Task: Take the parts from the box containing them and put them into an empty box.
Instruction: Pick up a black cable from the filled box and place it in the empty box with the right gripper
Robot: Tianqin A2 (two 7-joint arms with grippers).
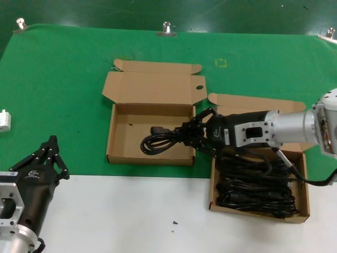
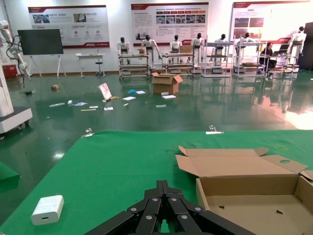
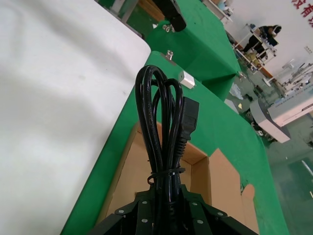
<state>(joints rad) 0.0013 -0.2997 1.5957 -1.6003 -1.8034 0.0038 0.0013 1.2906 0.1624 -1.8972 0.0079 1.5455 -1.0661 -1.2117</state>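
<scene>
My right gripper [image 1: 185,138] reaches across from the right and is shut on one black cable bundle [image 1: 158,142], which hangs low over the floor of the empty box [image 1: 126,153], plug end leading. In the right wrist view the bundle [image 3: 164,122] sticks out from between the jaws of the gripper [image 3: 168,196], above that box's floor [image 3: 129,166]. The box containing the parts [image 1: 303,211] stands to the right with several cable bundles [image 1: 258,190] lying in it. My left gripper [image 1: 51,141] is parked at the near left, shut and holding nothing. Its wrist view shows its tips [image 2: 164,185] and the speckled box floor [image 2: 244,215].
Both boxes have their lids [image 1: 152,87] folded back, away from me. A white adapter block [image 1: 4,120] lies on the green cloth at the far left and shows as the adapter [image 2: 47,209] in the left wrist view. The white tabletop [image 1: 131,211] runs along the front. Metal clips [image 1: 166,27] line the back edge.
</scene>
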